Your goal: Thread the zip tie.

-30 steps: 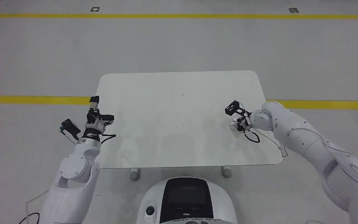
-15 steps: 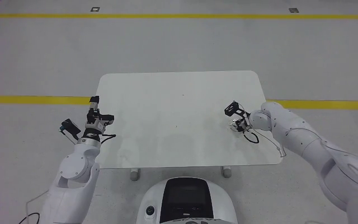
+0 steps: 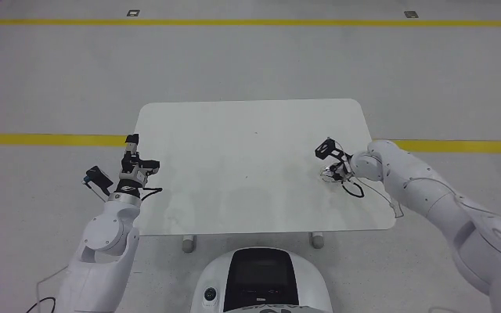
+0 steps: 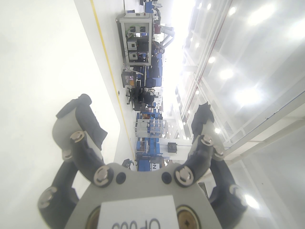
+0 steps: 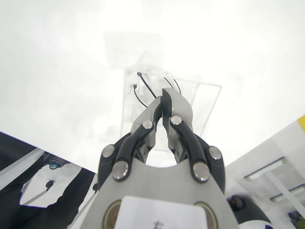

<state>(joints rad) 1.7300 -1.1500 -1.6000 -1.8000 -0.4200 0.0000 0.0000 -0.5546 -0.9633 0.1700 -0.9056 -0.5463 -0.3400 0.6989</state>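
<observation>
Pinching shut near the right edge of the tabletop [image 3: 250,156], the right tool [image 5: 162,101] seems clamped on a black zip tie [image 5: 145,83], whose strap runs out across a clear plate [image 5: 202,96] to its head. No tail looks fed through a head yet, so I judge the threading barely begun. Across at the left edge, the left tool [image 4: 143,104] hangs spread apart and empty.

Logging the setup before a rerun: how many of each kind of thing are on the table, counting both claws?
Black zip ties: 2, counted by the heads that show; the other strands are unclear
Clear tray: 1
Claws: 2, the left claw open, the right claw shut on a zip tie
Total: 5
</observation>
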